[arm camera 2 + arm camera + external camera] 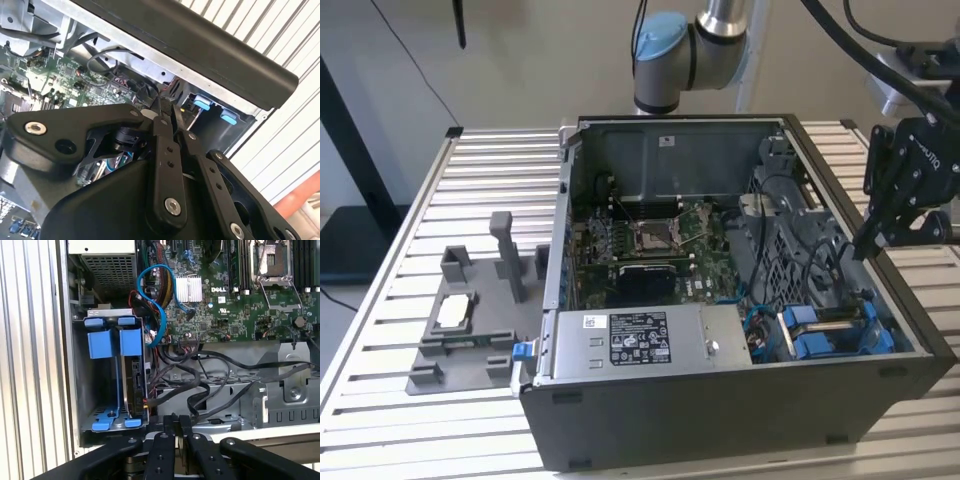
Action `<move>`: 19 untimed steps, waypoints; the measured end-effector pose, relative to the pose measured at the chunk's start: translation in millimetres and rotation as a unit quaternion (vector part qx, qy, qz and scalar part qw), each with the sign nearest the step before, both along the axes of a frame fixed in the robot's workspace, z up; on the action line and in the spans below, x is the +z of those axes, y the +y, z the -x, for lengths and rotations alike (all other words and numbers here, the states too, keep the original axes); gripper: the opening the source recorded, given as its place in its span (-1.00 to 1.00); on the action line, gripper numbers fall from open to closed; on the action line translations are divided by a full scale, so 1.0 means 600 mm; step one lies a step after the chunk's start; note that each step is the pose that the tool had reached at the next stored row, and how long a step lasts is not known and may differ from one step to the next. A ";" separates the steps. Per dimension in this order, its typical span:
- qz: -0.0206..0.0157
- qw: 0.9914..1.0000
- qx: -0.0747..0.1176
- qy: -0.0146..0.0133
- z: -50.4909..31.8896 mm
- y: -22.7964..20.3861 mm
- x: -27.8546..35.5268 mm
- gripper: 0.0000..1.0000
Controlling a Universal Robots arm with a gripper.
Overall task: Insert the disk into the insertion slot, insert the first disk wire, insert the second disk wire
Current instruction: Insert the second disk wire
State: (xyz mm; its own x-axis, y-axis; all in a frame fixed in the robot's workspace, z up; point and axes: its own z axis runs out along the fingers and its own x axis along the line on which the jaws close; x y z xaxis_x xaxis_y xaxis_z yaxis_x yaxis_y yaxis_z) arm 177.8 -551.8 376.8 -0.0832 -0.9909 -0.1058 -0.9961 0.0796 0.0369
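Note:
The disk stands edge-on inside the insertion slot, clipped to a blue carrier, with a second blue carrier beside it. In the exterior view the same blue carriers sit at the case's near right corner. Black wires run from the case interior toward the disk's edge, and a blue cable loops above the bay. My gripper hangs over the case's right wall, just beyond the bay. Its fingers are shut on a black cable's end; in the second wrist view a small gap stays between the fingertips.
The open computer case lies on a slatted metal table. A grey power-supply box with a sticker sits at its near side, and the motherboard is in the middle. A grey fixture stands on the exterior view's left.

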 end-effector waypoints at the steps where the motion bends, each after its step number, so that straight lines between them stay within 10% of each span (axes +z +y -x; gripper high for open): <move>1: 0.000 1.000 0.000 0.000 0.002 0.0018 0.000 -0.68; 9: 0.012 1.000 0.001 0.000 0.013 0.0179 0.008 -0.68; 19: 0.037 0.999 0.006 0.001 0.031 0.0379 0.016 -0.68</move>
